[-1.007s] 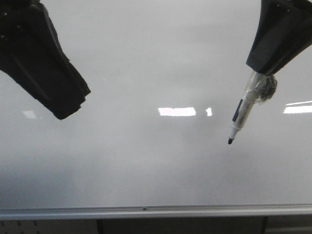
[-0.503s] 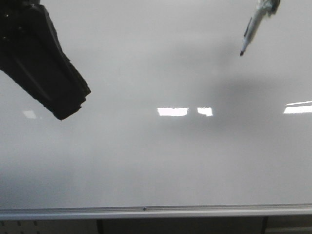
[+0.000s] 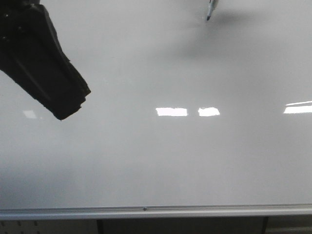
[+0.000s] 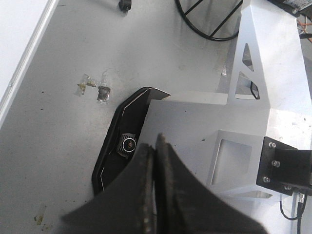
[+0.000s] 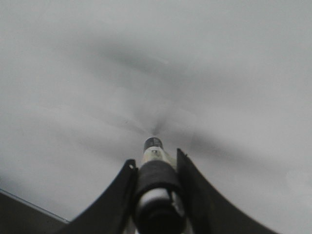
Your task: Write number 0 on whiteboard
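Observation:
The whiteboard (image 3: 161, 161) fills the front view, glossy and white-grey; no number 0 shows on it. My right gripper (image 5: 155, 158) is shut on a marker (image 5: 154, 170) with a black tip, pointed at the whiteboard (image 5: 219, 73). Shadows meet at the tip, so it is at or very near the surface. In the front view only the marker's tip (image 3: 209, 11) shows at the top edge; the right gripper itself is out of that frame. My left gripper (image 3: 61, 95) hangs at the left, above the board, shut and empty (image 4: 155, 141).
A silver rail (image 3: 146, 210) runs along the board's near edge. Bright rectangular light reflections (image 3: 171, 111) lie on the board. The left wrist view shows grey floor (image 4: 53, 146), the robot's metal base (image 4: 214, 126) and taped scraps (image 4: 95, 90).
The marker has moved up the front view and to the left, toward the far part of the board. The right gripper has left the front view. The left gripper has not moved.

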You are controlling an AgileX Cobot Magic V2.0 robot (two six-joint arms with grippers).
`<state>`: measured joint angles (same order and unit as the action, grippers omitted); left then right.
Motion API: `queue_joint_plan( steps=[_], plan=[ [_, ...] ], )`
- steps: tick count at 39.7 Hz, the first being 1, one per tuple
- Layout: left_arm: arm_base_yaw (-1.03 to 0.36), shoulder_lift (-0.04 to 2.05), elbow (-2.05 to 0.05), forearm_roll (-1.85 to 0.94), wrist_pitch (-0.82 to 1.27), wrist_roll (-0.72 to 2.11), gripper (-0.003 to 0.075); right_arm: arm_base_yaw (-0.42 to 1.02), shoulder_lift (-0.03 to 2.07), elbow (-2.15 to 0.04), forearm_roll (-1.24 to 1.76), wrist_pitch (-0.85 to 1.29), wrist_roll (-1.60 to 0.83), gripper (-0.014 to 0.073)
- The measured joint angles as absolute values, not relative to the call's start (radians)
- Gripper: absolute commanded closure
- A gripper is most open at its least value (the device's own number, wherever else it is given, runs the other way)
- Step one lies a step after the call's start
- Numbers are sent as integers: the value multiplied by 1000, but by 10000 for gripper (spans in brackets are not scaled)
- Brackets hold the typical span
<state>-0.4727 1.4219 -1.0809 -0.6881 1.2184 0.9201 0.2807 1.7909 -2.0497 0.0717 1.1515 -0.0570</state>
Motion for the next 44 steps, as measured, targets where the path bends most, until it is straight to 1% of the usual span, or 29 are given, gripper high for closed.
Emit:
queue_joint_plan(
  steps=[16, 31, 44],
  plan=[
    [-473, 1422, -1081, -688, 1218, 920, 740, 281, 1816, -2054, 70, 1100, -56, 652],
    [-473, 1422, -1081, -688, 1218, 920, 740, 281, 1894, -2054, 72, 1129, -52, 652],
    [-473, 1422, -1081, -688, 1218, 920, 740, 281, 1896, -2054, -8, 1144, -49, 652]
  ],
)
